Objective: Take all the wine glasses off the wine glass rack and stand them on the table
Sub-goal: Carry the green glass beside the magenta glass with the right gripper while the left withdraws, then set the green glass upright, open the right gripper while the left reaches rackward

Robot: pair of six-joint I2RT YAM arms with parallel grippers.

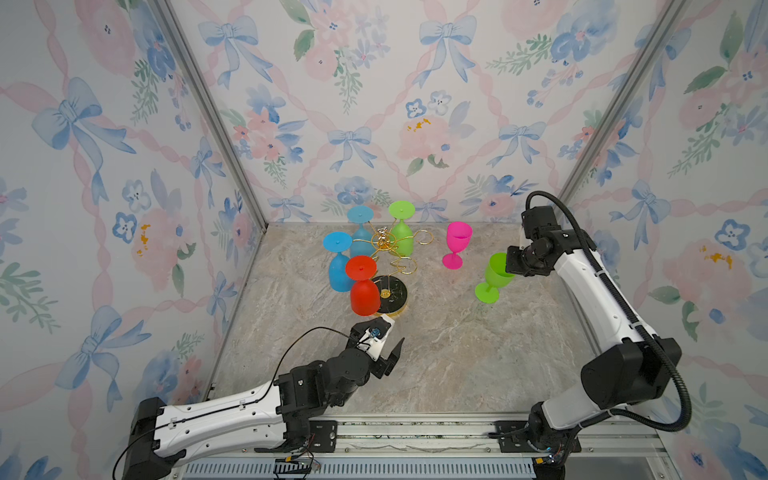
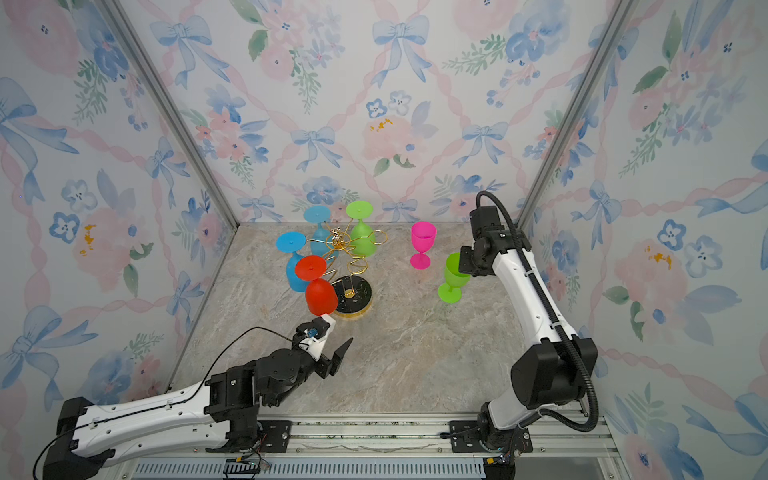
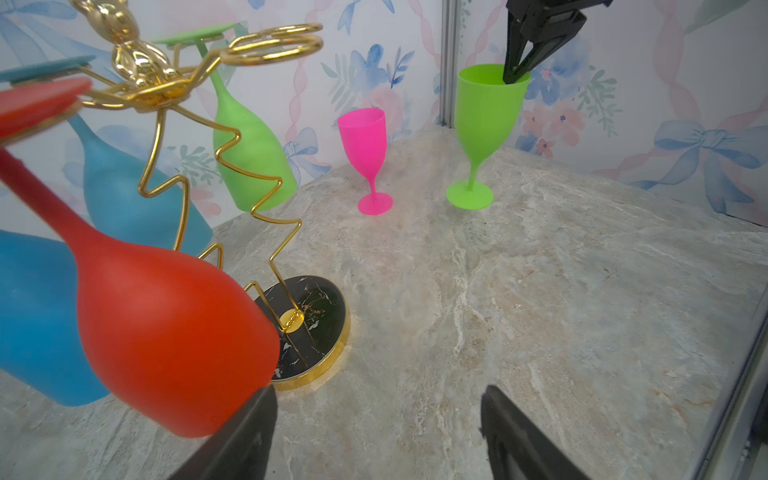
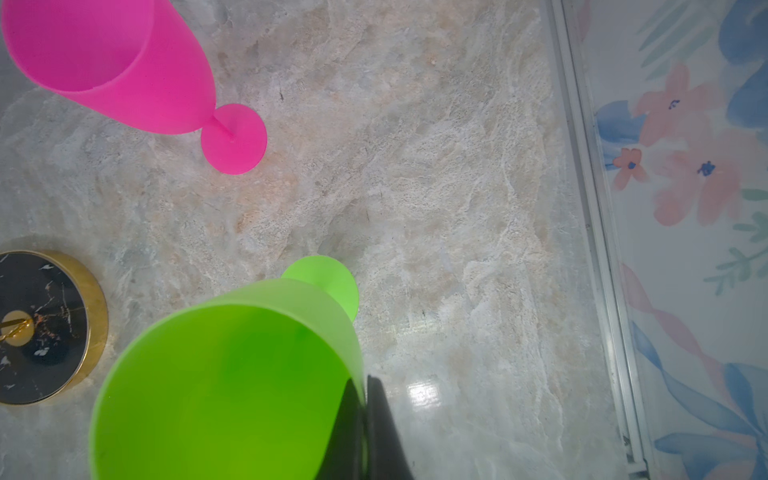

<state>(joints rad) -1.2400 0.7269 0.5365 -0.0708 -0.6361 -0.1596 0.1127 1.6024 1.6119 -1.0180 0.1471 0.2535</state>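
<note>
The gold wire wine glass rack (image 1: pixel 384 243) stands on its round black base (image 1: pixel 395 291) (image 2: pixel 357 293) at the table's back middle. A red wine glass (image 1: pixel 365 297) (image 3: pixel 166 332), two blue ones (image 1: pixel 340 272) and a green one (image 1: pixel 402 239) hang upside down from it. My left gripper (image 1: pixel 394 332) (image 3: pixel 380 392) is open just in front of the red bowl, with one fingertip (image 3: pixel 266 399) beside it. Right of the rack, a green wine glass (image 1: pixel 494 276) (image 4: pixel 224 382) is held upright in the air. My right gripper (image 1: pixel 509 266) (image 4: pixel 365 382) is shut on its rim.
A pink wine glass (image 1: pixel 457 245) (image 3: pixel 365 145) stands upright between the rack and the held green glass. Flowered walls close the table on three sides, with a metal post (image 4: pixel 594 232) near the right gripper. Bare marble table (image 1: pixel 457 353) lies in front.
</note>
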